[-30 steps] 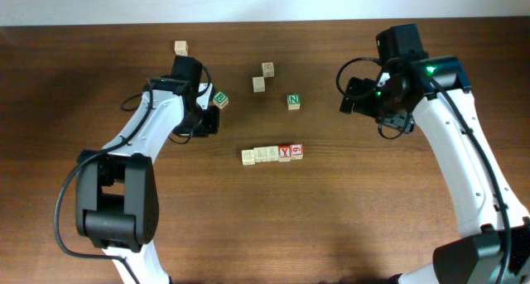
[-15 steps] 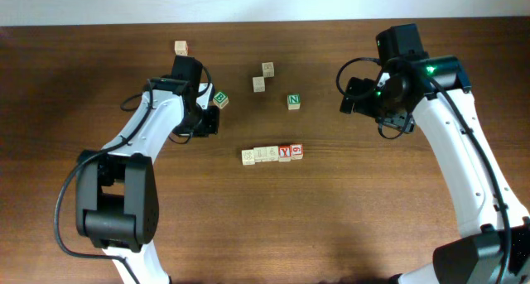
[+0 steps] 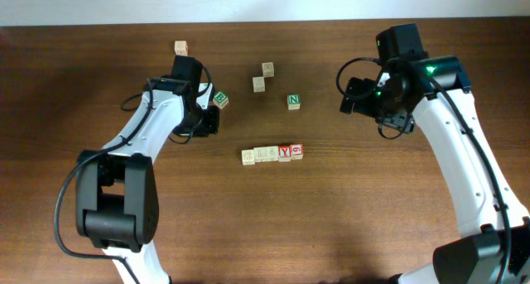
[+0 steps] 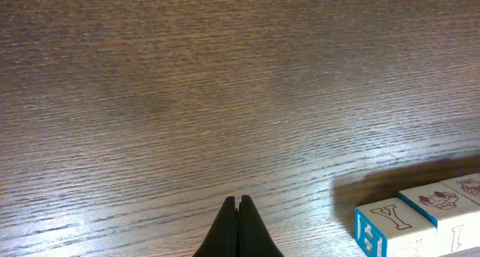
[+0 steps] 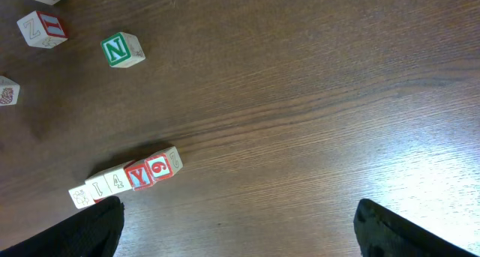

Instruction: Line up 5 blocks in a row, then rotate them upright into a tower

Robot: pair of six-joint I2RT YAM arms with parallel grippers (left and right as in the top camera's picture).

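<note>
**Rotate 5 blocks: row is lined up, neither arm is on it**

The row of five blocks (image 3: 272,154) sits about mid-tabletop (image 3: 348,218), cubes touching side by side in a line w/ a slight slant. The red Y block (image 3: 285,152) is 2nd from the right end in the overhead view, and a red 9 block (image 3: 296,151) caps that end. The other three look pale tan from above. In the left wrist cam, the nearest cube of the row shows a blue side face.

Progress, as a guess: the pics can't say how many have been turned, bc nothing shows which facing counts as done. Nothing is being gripped or touched atm.
- The left pincer (image 4: 240,208) is closed tight w/ nothing between the tips, over bare wood off the row's left end.
- The right pincer (image 5: 238,206) is spread wide and empty, well apart from the row, up and to its right.

So it's probably either pre-start or between turns, and all five are best treated as unconfirmed.

Containers: none in any view, no tray, bin or box. Everything lies straight on the wood.

Extras off the row are the green N cube (image 3: 293,101), the green B cube (image 3: 220,98) near the left arm, and three loose tan cubes (image 3: 259,84) further up.
</note>
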